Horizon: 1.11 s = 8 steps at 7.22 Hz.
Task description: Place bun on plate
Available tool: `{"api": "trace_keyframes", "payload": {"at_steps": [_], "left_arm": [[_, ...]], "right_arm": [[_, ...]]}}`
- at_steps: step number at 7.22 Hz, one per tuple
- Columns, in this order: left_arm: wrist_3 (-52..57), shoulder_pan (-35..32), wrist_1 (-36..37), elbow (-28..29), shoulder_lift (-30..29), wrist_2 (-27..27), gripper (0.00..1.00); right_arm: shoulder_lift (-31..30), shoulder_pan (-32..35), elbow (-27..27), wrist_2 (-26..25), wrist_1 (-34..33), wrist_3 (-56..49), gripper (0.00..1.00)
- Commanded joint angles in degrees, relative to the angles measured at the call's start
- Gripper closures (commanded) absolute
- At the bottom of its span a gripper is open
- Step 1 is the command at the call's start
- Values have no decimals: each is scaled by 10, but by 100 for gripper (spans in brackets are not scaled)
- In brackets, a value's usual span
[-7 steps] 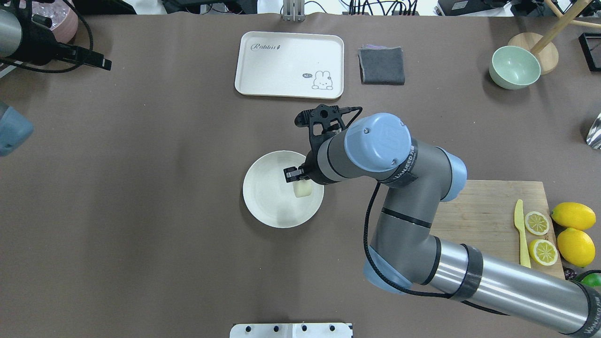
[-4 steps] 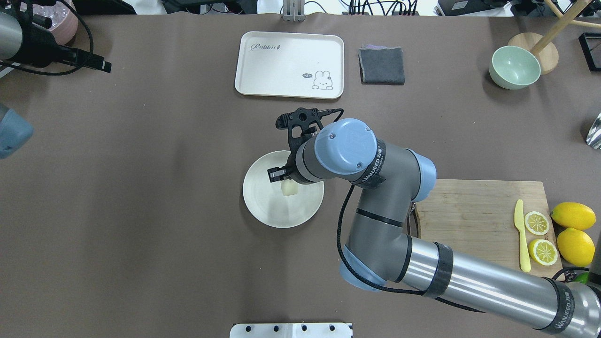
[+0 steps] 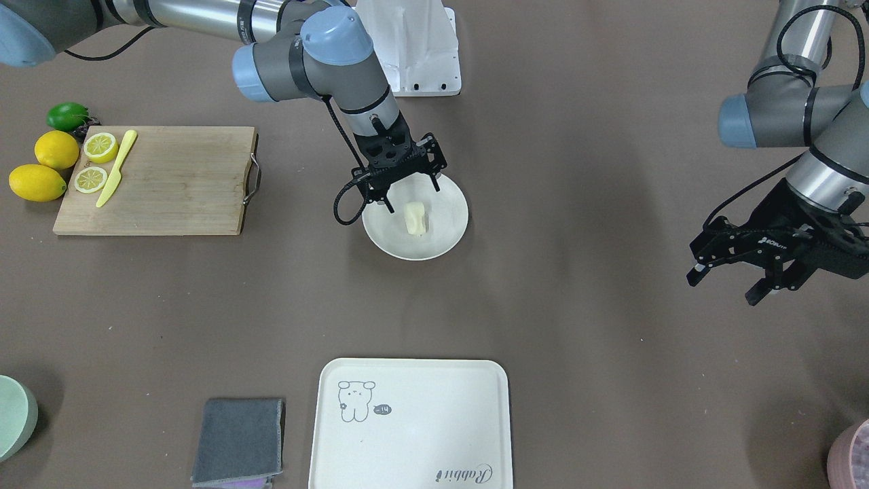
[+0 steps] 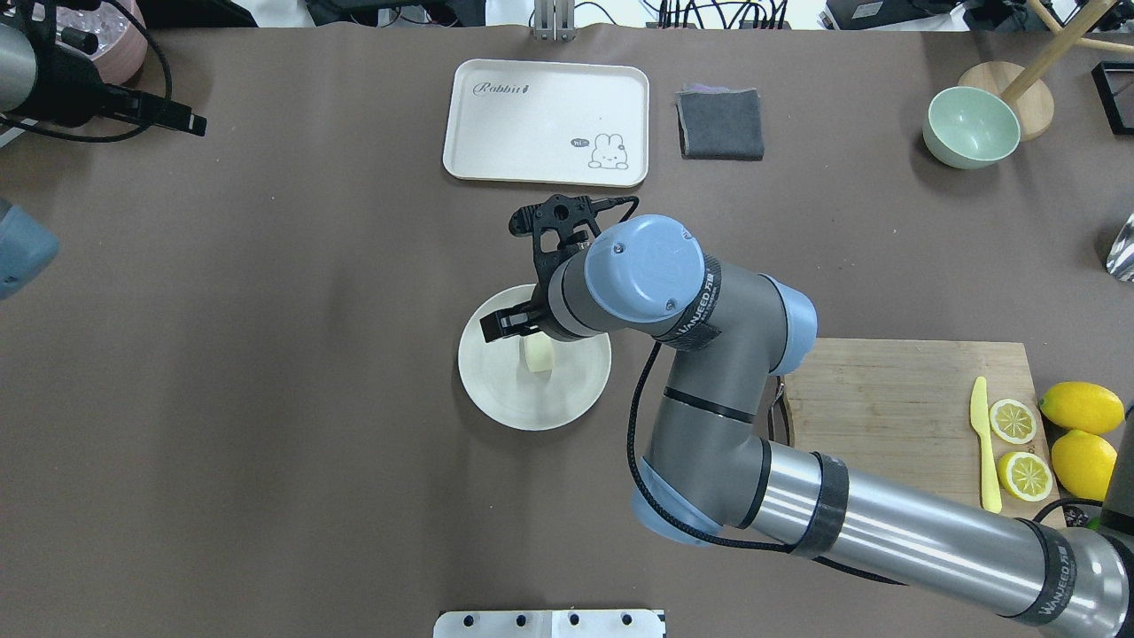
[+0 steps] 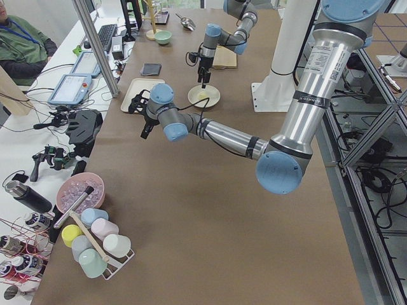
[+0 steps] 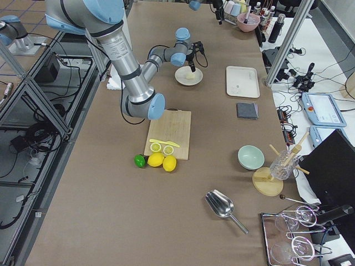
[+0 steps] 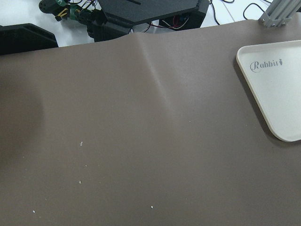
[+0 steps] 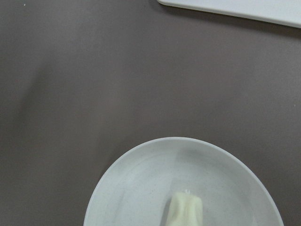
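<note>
Overhead exterior view puts the plate point(image 4: 496, 403) near the middle of the brown surface point(image 4: 266, 354). The bun point(image 4: 539, 355) lies on the plate, about at its centre, and nothing grips it. The right tool point(image 3: 413, 199) hangs just above the plate, over the bun. Its two fingers are spread apart and neither touches the bun. From the right wrist camera the bun shows at the lower edge, sitting on the plate's pale floor, with no finger beside it.

The left tool point(image 3: 723, 288) hovers well apart from the plate, off to the robot's left. Its fingers are also spread and hold nothing.

Beyond the plate, on the side away from the robot, lies a cream tray point(image 4: 547, 121) with a small animal drawing. A folded grey cloth point(image 4: 720, 123) sits just beside the tray, farther from the plate. To the plate's right, seen from the robot, is a wooden cutting board point(image 4: 895, 416). At the board's end farthest from the plate lie a yellow knife point(image 4: 982, 443) and two lemon halves point(image 4: 1013, 421). Whole lemons point(image 4: 1081, 407) sit just past the board. A pale green bowl point(image 4: 970, 127) stands well apart from the plate, toward the far right corner.
</note>
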Motion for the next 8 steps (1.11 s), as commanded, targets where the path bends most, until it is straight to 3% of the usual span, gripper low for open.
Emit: {"api": "trace_keyframes", "payload": {"at_steps": [1,2,3,4,5,7,8], "left_arm": [[1,-36,34,9,-7,-8,2],[1,-68,37,18,-5,-37,2],[2,-104,38,44,-7,-77,2],[12,-122,40,63,-8,-86,2],[12,-139,42,80,-8,-82,2],[13,-189,149,87,-40,-93,2],[13,-192,170,91,-47,-93,2]], "right_arm": [[-11,62,5,76,-5,-1,0],[-23,120,5,147,-6,-15,0],[-56,159,5,171,-5,-100,0],[-91,209,5,183,-5,-128,0],[-117,265,2,229,-7,-156,0],[-156,367,-21,283,-23,-254,0],[-168,400,-22,283,-57,-296,0]]}}
